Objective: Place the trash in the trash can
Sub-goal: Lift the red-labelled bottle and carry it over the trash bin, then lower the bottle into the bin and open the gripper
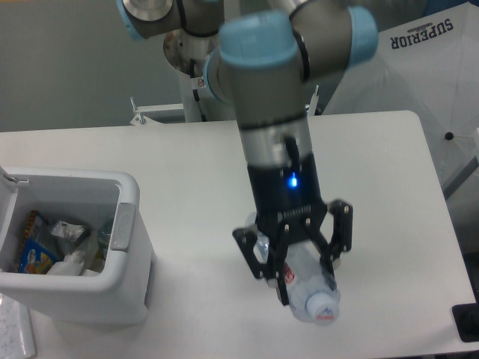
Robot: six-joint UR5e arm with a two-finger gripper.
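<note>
Pinched in the claw (pixel 299 262) and held up off the white counter (pixel 374 187) toward its front edge: a clear plastic bottle (pixel 310 288), tilted with its white cap (pixel 323 307) toward the camera, a scrap of red showing at the claw, label otherwise unreadable. At the counter's front left corner, well apart from the bottle: a white rectangular trash can (pixel 131 262) with rounded corners and a grey handle (pixel 122 225) on its side, open, already holding wrappers and a white bottle-like item. Beyond the counter's right edge: a white umbrella (pixel 419 82) printed "SUPERIOR".
</note>
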